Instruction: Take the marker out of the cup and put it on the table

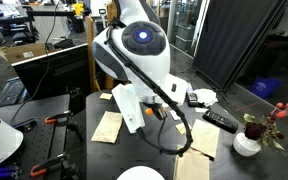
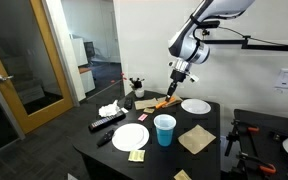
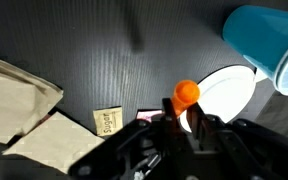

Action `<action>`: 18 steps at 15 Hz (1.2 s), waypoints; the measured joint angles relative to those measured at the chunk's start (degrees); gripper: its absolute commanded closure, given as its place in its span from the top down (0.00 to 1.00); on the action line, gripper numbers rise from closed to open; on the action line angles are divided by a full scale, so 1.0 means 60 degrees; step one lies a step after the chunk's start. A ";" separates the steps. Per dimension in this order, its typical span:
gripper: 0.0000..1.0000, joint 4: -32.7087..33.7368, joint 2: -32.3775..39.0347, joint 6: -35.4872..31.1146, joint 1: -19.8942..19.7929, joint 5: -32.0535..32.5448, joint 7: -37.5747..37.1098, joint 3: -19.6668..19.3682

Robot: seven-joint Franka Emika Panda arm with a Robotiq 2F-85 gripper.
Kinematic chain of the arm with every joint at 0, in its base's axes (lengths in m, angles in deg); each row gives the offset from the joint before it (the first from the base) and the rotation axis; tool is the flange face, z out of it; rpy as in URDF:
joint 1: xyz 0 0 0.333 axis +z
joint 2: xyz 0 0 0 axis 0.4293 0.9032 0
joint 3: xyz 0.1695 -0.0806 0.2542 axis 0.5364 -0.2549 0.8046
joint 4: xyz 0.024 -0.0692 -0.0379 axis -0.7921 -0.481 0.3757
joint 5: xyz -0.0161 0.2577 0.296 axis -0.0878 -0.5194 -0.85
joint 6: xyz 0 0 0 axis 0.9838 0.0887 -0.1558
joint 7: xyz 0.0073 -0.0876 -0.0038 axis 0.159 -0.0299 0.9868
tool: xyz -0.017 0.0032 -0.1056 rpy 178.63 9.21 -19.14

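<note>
Wrist view: small tan packet [image 3: 108, 121] on desk [image 3: 84, 50] has dark print, turned sideways, prob. "Sugar", but blurry, not 100% sure. Ext. view: white thing on wall, any print too small to read.

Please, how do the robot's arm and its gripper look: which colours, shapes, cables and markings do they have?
The arm has rounded, glossy white shells with dark joints. One joint cap bears a glowing blue ring. A black cable runs loosely along the outside. The gripper is black and blocky, and its fingers are dark and narrow.
</note>
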 measured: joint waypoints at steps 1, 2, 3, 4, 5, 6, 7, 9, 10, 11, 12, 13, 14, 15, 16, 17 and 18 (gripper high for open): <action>0.05 0.0042 0.0140 0.0000 -0.0016 -0.0105 0.0152 0.0012; 0.05 0.0091 0.0284 0.0000 -0.0029 -0.0208 0.0305 0.0024; 0.05 0.0138 0.0419 0.0000 -0.0043 -0.0273 0.0425 0.0037; 0.05 0.0186 0.0550 0.0000 -0.0053 -0.0328 0.0514 0.0049; 0.05 0.0246 0.0681 0.0000 -0.0060 -0.0378 0.0617 0.0060; 0.05 0.0303 0.0809 0.0000 -0.0066 -0.0403 0.0655 0.0068; 0.05 0.0358 0.0925 0.0000 -0.0068 -0.0404 0.0656 0.0073; 0.05 0.0462 0.1126 0.0000 -0.0137 -0.0404 0.0656 0.0154; 0.05 0.0517 0.1216 0.0000 -0.0162 -0.0404 0.0656 0.0183; 0.05 0.0567 0.1301 0.0000 -0.0184 -0.0403 0.0656 0.0207; 0.05 0.0614 0.1381 0.0000 -0.0202 -0.0399 0.0656 0.0229; 0.05 0.0652 0.1451 0.0000 -0.0213 -0.0388 0.0656 0.0244; 0.05 0.0689 0.1518 -0.0001 -0.0218 -0.0374 0.0656 0.0253; 0.05 0.0734 0.1586 -0.0001 -0.0219 -0.0355 0.0655 0.0261; 0.05 0.0773 0.1648 -0.0001 -0.0219 -0.0337 0.0654 0.0268; 0.05 0.0813 0.1707 -0.0001 -0.0219 -0.0313 0.0652 0.0275; 0.05 0.0850 0.1762 -0.0001 -0.0219 -0.0279 0.0647 0.0281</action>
